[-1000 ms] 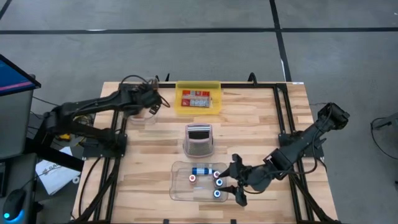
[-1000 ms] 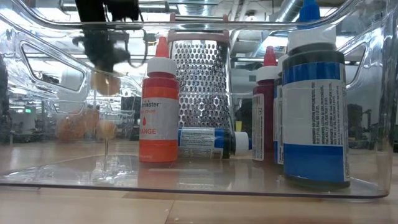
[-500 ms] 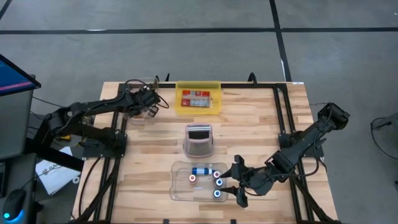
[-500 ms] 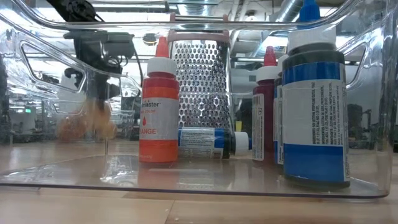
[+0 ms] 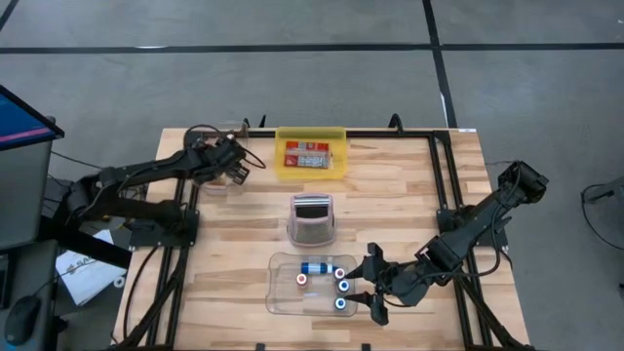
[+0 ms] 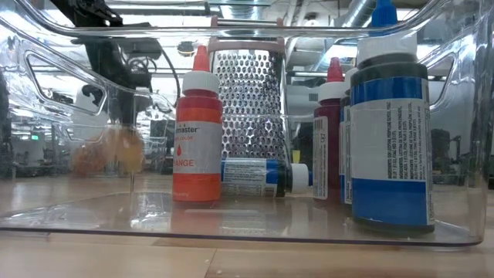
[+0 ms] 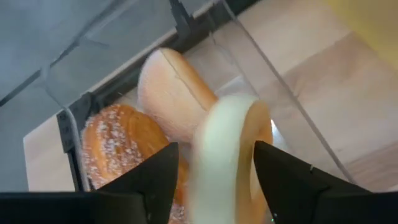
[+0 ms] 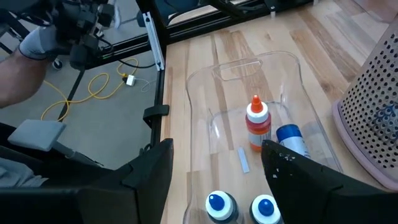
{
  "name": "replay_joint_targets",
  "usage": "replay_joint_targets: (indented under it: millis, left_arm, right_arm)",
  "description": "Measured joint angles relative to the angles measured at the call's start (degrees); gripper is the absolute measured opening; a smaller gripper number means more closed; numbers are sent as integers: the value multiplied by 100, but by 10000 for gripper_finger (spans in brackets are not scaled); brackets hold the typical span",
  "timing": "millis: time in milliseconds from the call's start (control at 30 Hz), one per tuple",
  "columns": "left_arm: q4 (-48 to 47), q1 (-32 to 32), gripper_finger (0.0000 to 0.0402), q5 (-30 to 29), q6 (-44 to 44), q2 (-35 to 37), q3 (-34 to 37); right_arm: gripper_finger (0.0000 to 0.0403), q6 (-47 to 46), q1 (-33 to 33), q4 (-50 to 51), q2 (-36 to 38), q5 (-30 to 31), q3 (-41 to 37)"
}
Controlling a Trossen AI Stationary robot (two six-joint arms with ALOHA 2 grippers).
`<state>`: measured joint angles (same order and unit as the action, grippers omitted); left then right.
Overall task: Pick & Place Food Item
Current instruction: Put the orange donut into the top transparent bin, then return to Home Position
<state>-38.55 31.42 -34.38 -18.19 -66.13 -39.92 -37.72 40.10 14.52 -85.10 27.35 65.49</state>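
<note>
My left gripper (image 5: pixel 237 168) hangs over a clear bin (image 5: pixel 219 181) at the table's far left. Its fingers stand apart on either side of a pale ring-shaped pastry (image 7: pixel 227 155), which is blurred. Below it in the bin lie a sugared doughnut (image 7: pixel 115 143) and a pale bun (image 7: pixel 171 93). In the low view the pastries (image 6: pixel 123 150) show under the left gripper (image 6: pixel 116 73). My right gripper (image 5: pixel 369 292) waits open at the right end of a clear tray (image 5: pixel 283 292) near the front edge, with nothing between its fingers. My left gripper has the pale ring (image 7: pixel 205 155) standing on edge between its fingers, which slant down into the bin. A narrow gap shows beside one finger (image 7: pixel 155 180). Whether the other finger (image 7: pixel 273 174) touches the ring, I cannot tell.
The clear tray holds several colouring bottles, among them an orange one (image 8: pixel 257 124) and a blue-labelled one lying down (image 5: pixel 314 268). A metal grater (image 5: pixel 312 216) stands mid-table. A yellow bin (image 5: pixel 312 156) with a red packet sits at the far edge.
My left gripper has come down toward the clear bin at the far left, carrying the pale pastry with it. The pastry now hangs low among the others in the bin.
</note>
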Motion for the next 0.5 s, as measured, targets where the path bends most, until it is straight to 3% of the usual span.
replay_joint_targets:
  millis: [300,367,500]
  left_arm:
    - [8,0,251,320,-19,813,0]
    - [53,-5,256,700,-65,992,0]
    - [395,-161,256,2010,-109,1427,0]
  right_arm:
    - [235,1,0,0,0,9,0]
    - [235,1,0,0,0,20,0]
    - [235,5,0,4,0,20,-1]
